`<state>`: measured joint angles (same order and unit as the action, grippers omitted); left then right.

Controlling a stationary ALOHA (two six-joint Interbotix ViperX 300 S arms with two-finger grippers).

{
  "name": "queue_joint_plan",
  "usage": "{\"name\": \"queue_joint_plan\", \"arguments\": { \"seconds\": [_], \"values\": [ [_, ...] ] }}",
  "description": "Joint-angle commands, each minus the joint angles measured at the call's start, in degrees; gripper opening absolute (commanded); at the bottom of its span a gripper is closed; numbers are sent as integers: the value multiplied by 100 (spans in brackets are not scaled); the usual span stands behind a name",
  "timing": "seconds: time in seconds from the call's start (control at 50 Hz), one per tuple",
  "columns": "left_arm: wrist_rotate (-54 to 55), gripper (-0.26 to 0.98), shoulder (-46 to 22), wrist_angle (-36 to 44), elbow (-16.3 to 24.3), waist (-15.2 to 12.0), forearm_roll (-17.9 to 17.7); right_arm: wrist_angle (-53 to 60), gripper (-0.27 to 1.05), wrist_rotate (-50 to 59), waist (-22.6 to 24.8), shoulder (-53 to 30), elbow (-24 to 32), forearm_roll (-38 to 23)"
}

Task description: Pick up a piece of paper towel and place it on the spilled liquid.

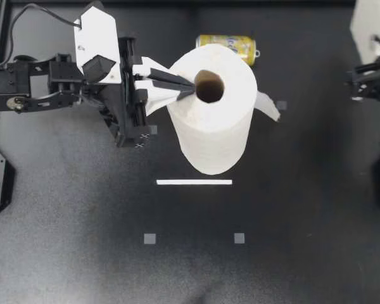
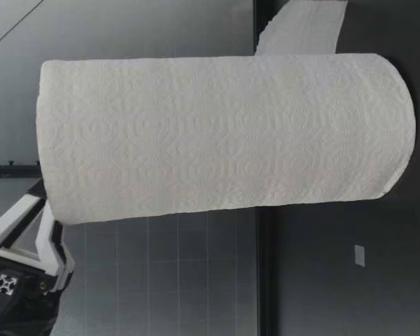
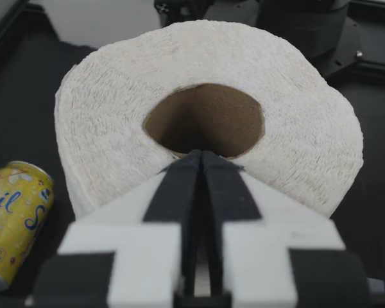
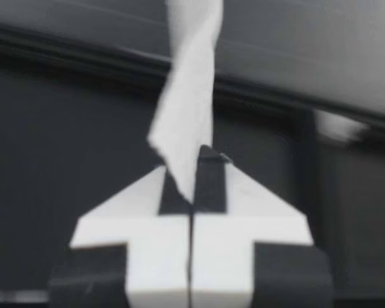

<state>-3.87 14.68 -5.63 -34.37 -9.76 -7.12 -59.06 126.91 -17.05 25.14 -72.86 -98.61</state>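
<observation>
Two grippers, both closed. My left gripper (image 1: 191, 85) has its fingers pressed together with nothing between them, tips resting at the rim of the cardboard core (image 1: 209, 87) of the upright paper towel roll (image 1: 209, 126). My right gripper (image 1: 366, 76), well apart at the table's side, pinches a torn piece of paper towel (image 1: 369, 22).

No spilled liquid shows in any view, though the dark table (image 1: 291, 209) might hide a thin film, so the sheet could be set down off target. The right wrist view shows what the top view does not: the piece of paper towel (image 4: 186, 122) is held only by a narrow end, so a quick swing may pull it free. The tall roll could also topple toward the yellow can (image 1: 228, 47) just behind it if the left gripper drags sideways
</observation>
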Motion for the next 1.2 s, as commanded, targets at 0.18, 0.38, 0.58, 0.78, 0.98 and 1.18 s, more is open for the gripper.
{"name": "queue_joint_plan", "arguments": {
  "seconds": [0.18, 0.38, 0.58, 0.78, 0.98, 1.18],
  "values": [
    [0, 11, -141, -97, -158, 35, -9, 1529, -8, 44, -26, 88, 782, -466],
    [-9, 11, -158, -97, -149, 35, -9, 2030, -8, 149, -290, 35, 835, -475],
    [0, 11, -202, -97, -132, 35, -9, 2531, -8, 193, -914, -606, 756, -624],
    [-9, 11, -220, -97, -88, 53, -9, 2575, -8, 193, -1151, -1811, 1169, -932],
    [-26, 11, -211, -62, -9, 79, -9, 2531, -8, 149, -1380, -2786, 1688, -1055],
    [-53, 11, -211, -18, 44, 88, -9, 2496, -8, 132, -1512, -2971, 1863, -1063]
  ]
}}
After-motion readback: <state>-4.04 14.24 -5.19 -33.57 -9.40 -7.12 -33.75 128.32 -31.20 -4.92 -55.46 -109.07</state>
